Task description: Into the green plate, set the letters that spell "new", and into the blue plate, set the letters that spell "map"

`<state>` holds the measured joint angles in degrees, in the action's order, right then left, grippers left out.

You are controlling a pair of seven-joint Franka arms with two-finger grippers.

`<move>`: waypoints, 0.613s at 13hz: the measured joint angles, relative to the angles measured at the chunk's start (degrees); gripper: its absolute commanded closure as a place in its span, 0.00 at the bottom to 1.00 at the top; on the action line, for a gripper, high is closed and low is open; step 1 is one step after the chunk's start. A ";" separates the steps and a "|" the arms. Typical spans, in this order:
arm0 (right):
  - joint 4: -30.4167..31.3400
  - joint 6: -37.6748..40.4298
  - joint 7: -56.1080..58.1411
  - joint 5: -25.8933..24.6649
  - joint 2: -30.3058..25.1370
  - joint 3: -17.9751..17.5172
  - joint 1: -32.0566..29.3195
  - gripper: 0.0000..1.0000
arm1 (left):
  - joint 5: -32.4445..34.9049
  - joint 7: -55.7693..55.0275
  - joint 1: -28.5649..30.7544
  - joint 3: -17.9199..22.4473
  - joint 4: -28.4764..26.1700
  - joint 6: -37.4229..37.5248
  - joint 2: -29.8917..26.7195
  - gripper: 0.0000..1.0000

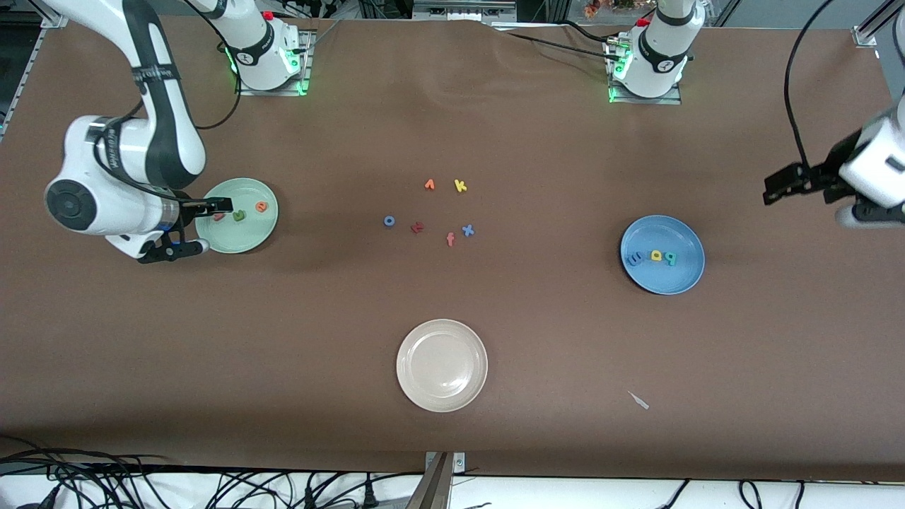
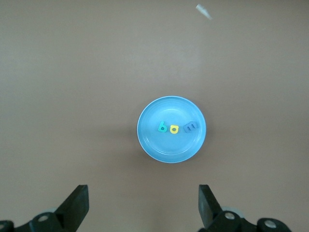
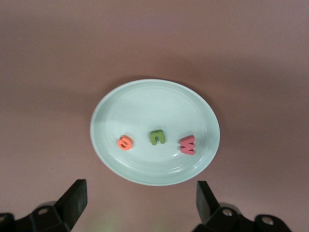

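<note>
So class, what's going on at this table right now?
Two robot arms are sorting foam letters. The right gripper, open, is over the green plate, where the n, e and w lie. The left gripper, open, moves above the table's end; the blue plate holds m, a and p. Spare letters lie mid-table.
</note>
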<state>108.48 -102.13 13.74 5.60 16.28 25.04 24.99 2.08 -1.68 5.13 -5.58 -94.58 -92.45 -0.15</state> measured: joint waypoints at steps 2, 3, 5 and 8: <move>-9.05 7.77 -0.09 0.01 -0.34 -0.01 0.14 0.00 | -0.14 -0.04 -0.95 0.15 -2.40 0.00 -3.12 0.00; -13.03 10.26 -0.10 0.01 -0.58 -0.24 0.02 0.00 | -0.18 -0.11 -1.13 0.15 -3.38 -0.10 -3.50 0.00; -18.65 13.60 -1.37 -0.04 -1.75 -3.42 -2.66 0.00 | -0.19 -0.12 -1.14 0.28 -4.48 -0.61 -3.08 0.00; -20.50 16.14 -5.50 -0.81 -5.72 -13.88 -13.10 0.00 | -0.20 -0.12 -1.14 0.37 -4.77 -0.67 -2.84 0.00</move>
<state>87.98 -85.99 8.24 4.80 10.56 11.16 11.88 1.88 -1.80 3.99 -5.21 -99.36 -93.12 -2.99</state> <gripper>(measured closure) 0.000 0.000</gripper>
